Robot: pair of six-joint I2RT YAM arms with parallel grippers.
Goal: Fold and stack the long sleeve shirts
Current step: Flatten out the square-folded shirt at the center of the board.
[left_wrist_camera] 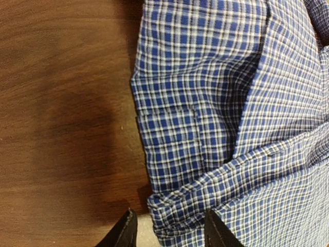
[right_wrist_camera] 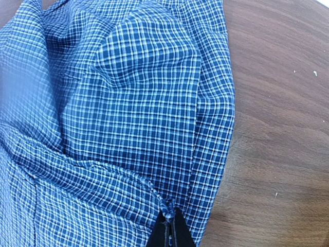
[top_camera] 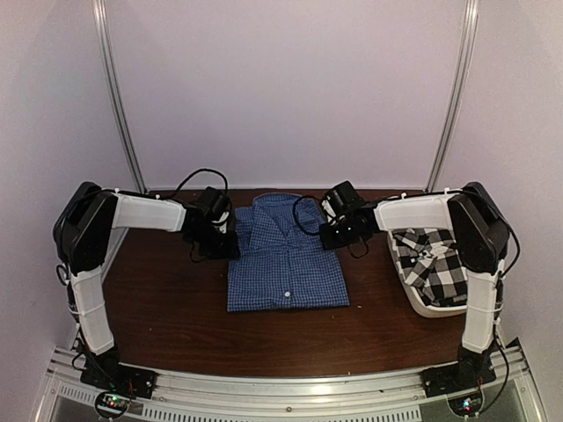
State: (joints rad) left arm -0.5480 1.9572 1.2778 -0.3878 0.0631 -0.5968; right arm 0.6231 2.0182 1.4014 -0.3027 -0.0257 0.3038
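We see a blue shirt on the worktop; left tool gapes astride its edge, right tool pinches its opposite edge.

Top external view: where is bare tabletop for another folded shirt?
Bare wood left of the blue gingham shirt, and the strip before its hem. Crowded: left arm and right arm at its collar, white plastic tub at right.

The left arm at the frame's left and the right arm at its right are white, boxy links joined by bulky black joints. Thin black cables loop over the wrists. Each black base carries tiny coloured lights. The left end effector and right end effector have black fingers.
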